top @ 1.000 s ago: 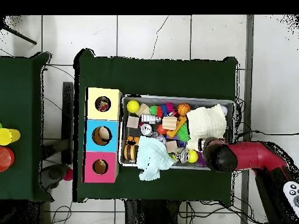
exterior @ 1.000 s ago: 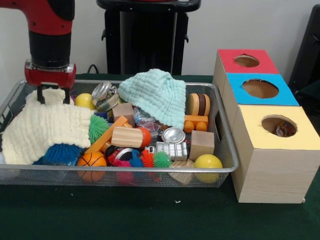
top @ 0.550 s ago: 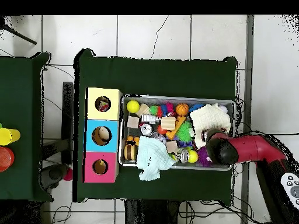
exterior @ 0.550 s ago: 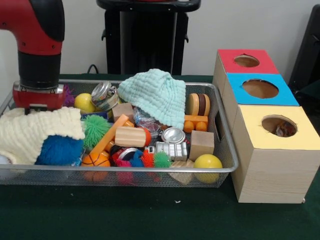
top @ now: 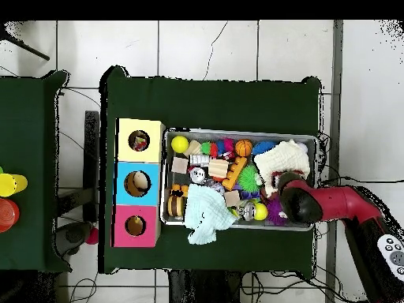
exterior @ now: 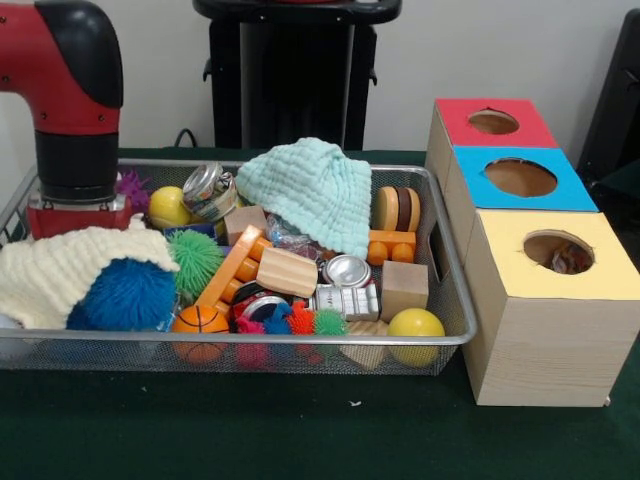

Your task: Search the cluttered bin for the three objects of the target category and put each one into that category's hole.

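Behind the cream cloth point(exterior: 70, 270), the tool point(exterior: 75, 222) sits hidden, grip seemingly unreadable.

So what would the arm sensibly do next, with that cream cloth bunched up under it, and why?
Probably keep drawing the cream cloth toward the bin's end wall. The gripper sits low on it, fingers hidden, and the cloth still drapes over the blue spiky ball, so more toys may lie beneath.
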